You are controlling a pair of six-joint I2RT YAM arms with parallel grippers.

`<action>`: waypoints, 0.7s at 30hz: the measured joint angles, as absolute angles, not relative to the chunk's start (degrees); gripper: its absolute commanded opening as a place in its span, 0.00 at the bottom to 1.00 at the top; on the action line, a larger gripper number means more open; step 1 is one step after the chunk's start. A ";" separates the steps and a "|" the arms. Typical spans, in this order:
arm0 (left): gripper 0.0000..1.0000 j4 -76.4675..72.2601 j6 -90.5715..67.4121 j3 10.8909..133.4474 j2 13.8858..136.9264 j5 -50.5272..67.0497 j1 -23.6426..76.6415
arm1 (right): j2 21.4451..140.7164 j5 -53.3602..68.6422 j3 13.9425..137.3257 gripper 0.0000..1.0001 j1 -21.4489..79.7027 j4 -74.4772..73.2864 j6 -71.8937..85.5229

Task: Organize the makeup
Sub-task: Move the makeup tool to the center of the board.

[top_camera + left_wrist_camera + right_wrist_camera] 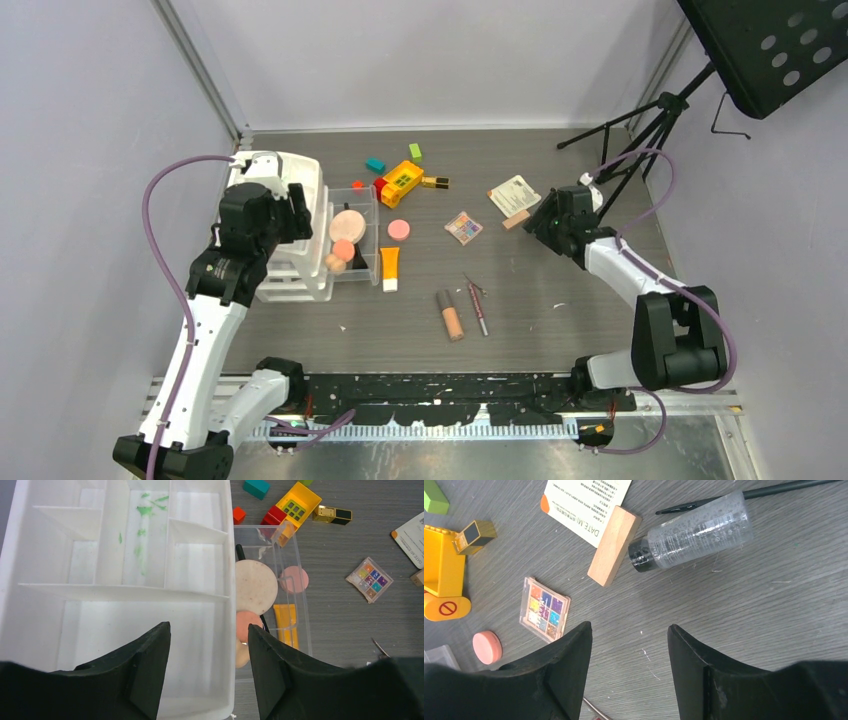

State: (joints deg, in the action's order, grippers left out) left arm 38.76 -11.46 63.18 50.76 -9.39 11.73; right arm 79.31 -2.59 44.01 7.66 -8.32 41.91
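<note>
- The left gripper (206,636) hangs over the white organizer (30,605), above its large near compartment. Its jaws are parted to a middling width, with nothing between them.
- The right gripper (628,630) hovers low over a bare patch of the table (560,330) on the right side, jaws likewise apart and empty.
- Just right of the organizer stands a clear tray (372,205). In it lie a large pale compact (256,586) and, nearer the arms, a peach compact (245,624) close against it.
- A pink compact (399,229) lies on the table just beside the tray's right wall.
- The orange tube (389,267) lies by the tray's near right corner, white cap toward the arms.
- The eyeshadow palette (545,609) lies flat near the middle of the table, well apart from the tray.
- The gold-black lipstick (332,515) lies on its side just beside the yellow-and-red toy brick (400,181).
- A beige tube (450,315) and a red pencil (479,310) lie side by side in the near middle — close, not touching.
- Ahead of the right gripper, a wooden block (615,545) overlaps a corner of a printed card (584,505). Its side meets the black cap of a clear bottle (696,530).
- A teal block (375,165) and a green block (415,152) sit at the far side.
</note>
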 measured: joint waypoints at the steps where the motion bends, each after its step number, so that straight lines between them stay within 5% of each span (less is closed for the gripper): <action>1: 0.60 38.74 -11.46 63.18 50.76 -9.39 11.73 | 78.96 -2.94 44.01 0.62 7.66 -8.51 41.89; 10: 0.58 38.74 -11.46 63.16 50.74 -9.45 11.73 | 77.97 -14.17 51.92 0.70 7.57 -18.65 38.15; 17: 0.63 38.79 -11.42 63.09 50.41 -9.63 11.73 | 82.52 -20.12 58.76 0.60 3.62 -18.04 35.97; 21: 0.58 38.74 -11.46 62.43 48.49 -10.31 11.73 | 90.02 -19.75 61.43 0.52 1.45 -17.12 35.27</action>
State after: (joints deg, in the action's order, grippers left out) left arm 38.74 -11.46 62.43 48.49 -10.31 11.73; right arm 90.02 -19.75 61.43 1.45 -17.12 35.27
